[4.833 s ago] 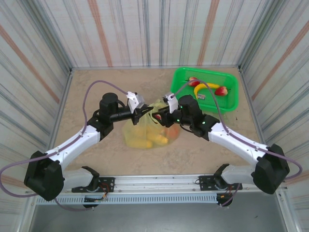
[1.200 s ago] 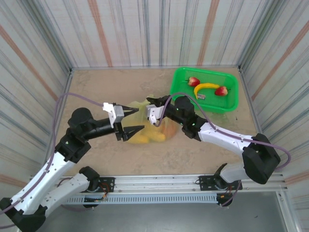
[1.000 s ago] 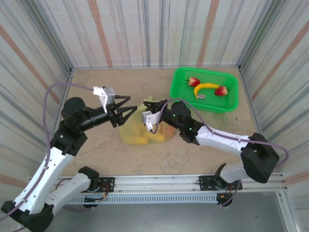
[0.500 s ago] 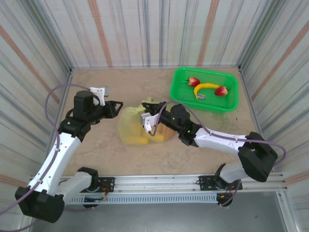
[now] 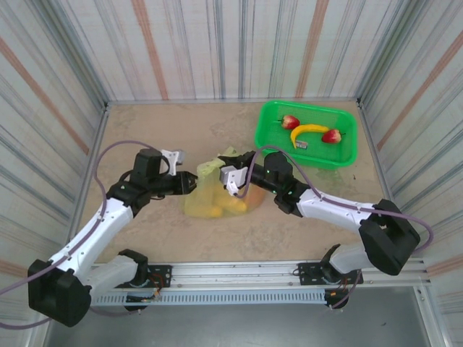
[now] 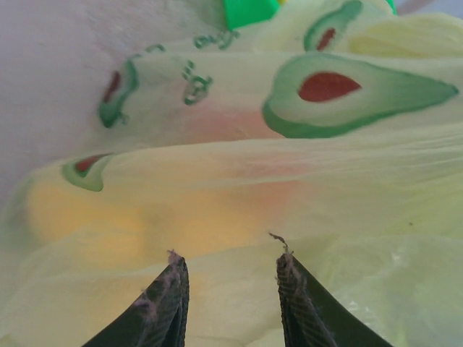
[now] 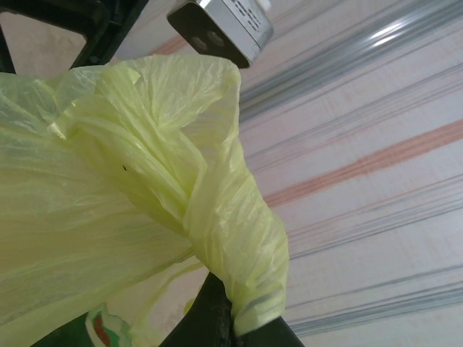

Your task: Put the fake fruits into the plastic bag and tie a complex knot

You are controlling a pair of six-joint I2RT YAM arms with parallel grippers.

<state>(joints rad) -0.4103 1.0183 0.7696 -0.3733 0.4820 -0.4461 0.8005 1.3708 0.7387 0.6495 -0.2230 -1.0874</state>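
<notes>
The plastic bag (image 5: 206, 196) lies mid-table, with yellow and orange fake fruits (image 5: 226, 207) showing through its film. My right gripper (image 5: 231, 176) is shut on a twisted bunch of the bag's handles (image 7: 233, 238) and holds it up; I cannot tell if this twist is a tied knot. My left gripper (image 5: 191, 182) is pressed against the bag's left side. In the left wrist view its fingertips (image 6: 173, 269) stand apart, with a fold of the avocado-printed bag (image 6: 239, 166) across the gap. Two strawberries (image 5: 290, 121) and a banana (image 5: 309, 130) lie in the green basket.
The green basket (image 5: 269, 116) stands at the back right, with a small grey piece (image 5: 301, 144) inside it. Striped walls close in the table on three sides. The metal rail (image 5: 239, 273) with the arm bases runs along the near edge.
My left arm has swung in from the left and brought its gripper against the bag's left side, with the jaws wider open than before. My right gripper has closed on the handle bunch and shifted slightly right.
</notes>
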